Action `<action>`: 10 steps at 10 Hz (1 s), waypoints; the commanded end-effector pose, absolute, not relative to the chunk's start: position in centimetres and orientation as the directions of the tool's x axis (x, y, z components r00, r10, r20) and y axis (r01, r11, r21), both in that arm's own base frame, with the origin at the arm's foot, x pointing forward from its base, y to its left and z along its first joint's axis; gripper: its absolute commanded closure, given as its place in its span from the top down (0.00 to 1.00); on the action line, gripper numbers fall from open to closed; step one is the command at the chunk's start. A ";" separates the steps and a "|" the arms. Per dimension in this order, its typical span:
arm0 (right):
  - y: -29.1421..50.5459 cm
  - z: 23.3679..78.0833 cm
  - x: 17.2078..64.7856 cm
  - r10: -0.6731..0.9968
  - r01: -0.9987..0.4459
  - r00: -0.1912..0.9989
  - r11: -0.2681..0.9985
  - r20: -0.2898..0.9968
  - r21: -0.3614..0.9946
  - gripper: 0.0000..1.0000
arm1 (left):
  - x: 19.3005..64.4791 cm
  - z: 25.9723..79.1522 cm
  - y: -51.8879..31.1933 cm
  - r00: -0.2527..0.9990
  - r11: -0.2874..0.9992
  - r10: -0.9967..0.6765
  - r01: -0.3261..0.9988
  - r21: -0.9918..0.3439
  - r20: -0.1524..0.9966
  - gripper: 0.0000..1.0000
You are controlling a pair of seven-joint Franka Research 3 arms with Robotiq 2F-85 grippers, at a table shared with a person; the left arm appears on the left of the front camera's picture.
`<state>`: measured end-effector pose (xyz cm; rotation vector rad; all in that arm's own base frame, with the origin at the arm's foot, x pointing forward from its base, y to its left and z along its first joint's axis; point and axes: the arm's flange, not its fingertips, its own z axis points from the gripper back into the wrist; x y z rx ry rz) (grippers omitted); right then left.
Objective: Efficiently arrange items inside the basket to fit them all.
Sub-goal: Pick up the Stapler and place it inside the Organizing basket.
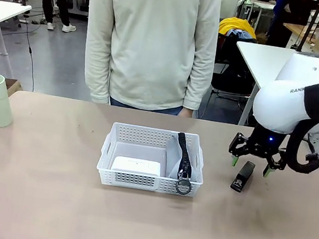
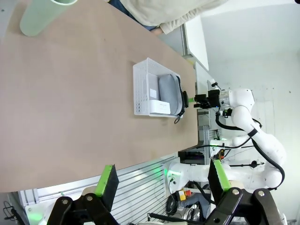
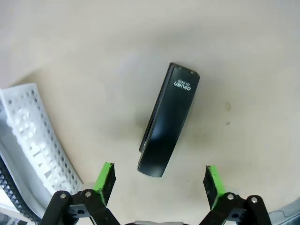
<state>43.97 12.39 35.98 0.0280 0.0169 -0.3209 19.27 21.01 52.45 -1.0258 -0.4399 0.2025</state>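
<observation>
Stapler, black, flat on table toward right edge, just right of basket: right gripper hangs above it, fingers spread; best squared to its narrow sides, lowered, closed mid-body, then slotted beside box.

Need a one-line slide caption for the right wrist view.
Open right gripper hovers over the black stapler lying on the table, white basket at the edge.
</observation>
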 end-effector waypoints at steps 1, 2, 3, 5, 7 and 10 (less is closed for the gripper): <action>13.1 35.7 45.1 -0.526 0.526 0.851 0.850 -0.001 -0.023 1.00 | 19.3 52.6 21.1 0.891 0.498 0.357 0.073 -0.864 0.281 1.00; 12.8 35.5 45.2 -0.653 0.655 0.754 0.756 -0.071 0.006 1.00 | 19.3 52.6 21.1 0.891 0.498 0.357 0.073 -0.864 0.281 1.00; 12.4 35.4 45.2 -0.723 0.727 0.686 0.686 -0.075 0.034 1.00 | 19.3 52.6 21.1 0.891 0.498 0.357 0.073 -0.864 0.281 1.00; 12.2 35.0 45.5 -0.751 0.758 0.651 0.651 -0.109 0.040 1.00 | 19.3 52.6 21.1 0.891 0.498 0.357 0.073 -0.864 0.281 1.00; 11.1 34.8 44.9 -0.732 0.736 0.675 0.677 -0.086 0.014 1.00 | 19.3 52.6 21.1 0.891 0.498 0.357 0.073 -0.864 0.281 1.00; 11.5 34.1 45.6 -0.722 0.728 0.682 0.685 -0.119 0.019 1.00 | 19.3 52.6 21.1 0.891 0.498 0.357 0.073 -0.864 0.281 1.00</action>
